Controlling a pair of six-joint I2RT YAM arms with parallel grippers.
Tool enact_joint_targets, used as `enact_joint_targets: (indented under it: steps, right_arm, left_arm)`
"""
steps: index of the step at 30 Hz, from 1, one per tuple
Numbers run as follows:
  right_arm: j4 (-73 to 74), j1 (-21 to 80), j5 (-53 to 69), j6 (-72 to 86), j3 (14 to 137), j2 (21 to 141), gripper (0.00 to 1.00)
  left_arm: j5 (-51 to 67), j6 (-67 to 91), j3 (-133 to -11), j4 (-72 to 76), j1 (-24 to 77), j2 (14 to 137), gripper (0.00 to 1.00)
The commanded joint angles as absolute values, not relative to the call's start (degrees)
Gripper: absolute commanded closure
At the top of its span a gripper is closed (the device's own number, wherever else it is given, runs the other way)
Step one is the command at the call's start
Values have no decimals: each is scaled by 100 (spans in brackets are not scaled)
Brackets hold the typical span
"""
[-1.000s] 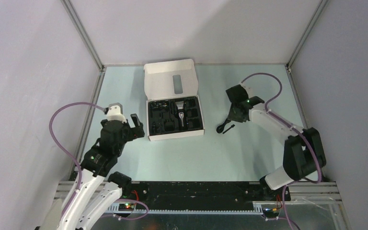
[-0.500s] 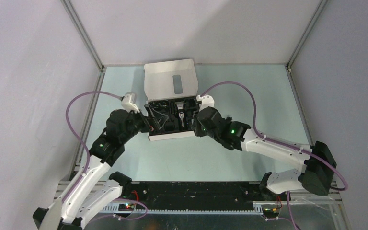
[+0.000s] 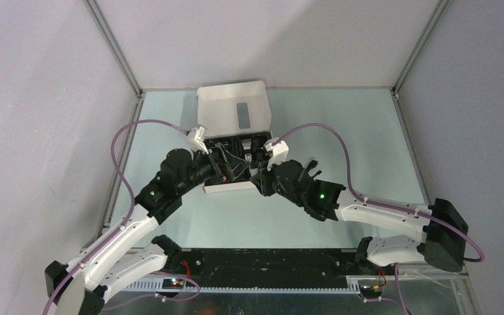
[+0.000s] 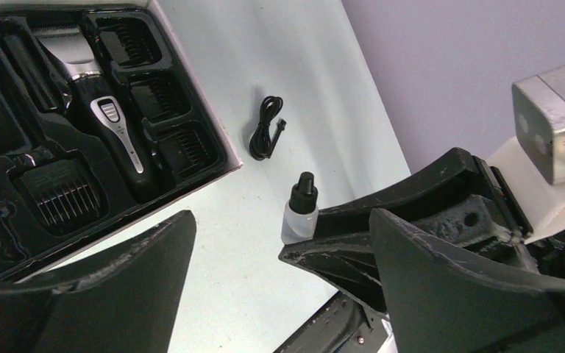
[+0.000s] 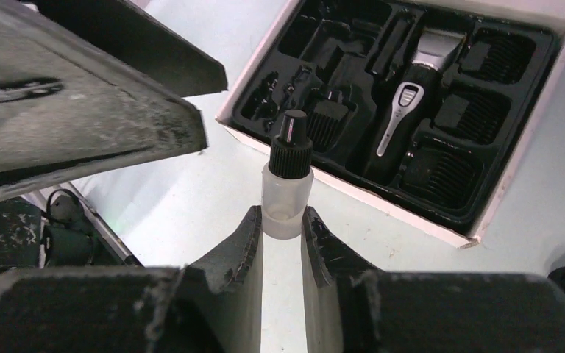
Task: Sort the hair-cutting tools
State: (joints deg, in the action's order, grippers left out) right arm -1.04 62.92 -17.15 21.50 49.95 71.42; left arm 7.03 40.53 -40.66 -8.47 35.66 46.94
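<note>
Right claw: the right gripper [image 5: 282, 220] is clenched on a small bottle [image 5: 287, 184], pinching its clear lower body, black cap up, just in front of the box [image 3: 236, 186].
Left claw: the left gripper [image 4: 279, 228] is released and spread wide with nothing in it, at the box's near-left corner, facing the bottle.
Bottle, handling: probably light, stiff plastic. It is smooth and round, so it may twist or slip; hold it low on the body, below the cap, without hard squeezing.
Clipper [image 4: 114, 129]: lies in the middle slot of the box's black tray. It is likely the heaviest piece, rigid and slick; the narrow waist is the place to grip.
Comb attachments [image 4: 62, 198]: seated in tray slots around the clipper. They look light and stiff, with thin teeth that look breakable.
Cord [image 4: 267, 129]: loosely bundled on the table, off the box's right side, near but not touching. It is limp and will dangle, so take the bundle at its middle.
Brush: I cannot pick it out.
Surface: the table [image 4: 301, 66] is pale blue-green, smooth and flat, so things may slide.
Room: plain pale walls and metal frame posts stand behind the box, whose lid [image 3: 233, 105] stands raised.
</note>
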Motion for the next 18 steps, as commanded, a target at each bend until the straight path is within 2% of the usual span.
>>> enact_joint_targets:
  steps: [1, 18]
  right_arm:
    - [-873, 6320, -1552, 1986, 4873, 6851, 90]
    - [-967, 6319, -1475, 1975, 4857, 6892, 90]
  left_arm:
    - [397, 4004, -4393, -624, 3701, 4810, 13]
    - [-413, 3388, -4845, -1131, 4355, 5298, 32]
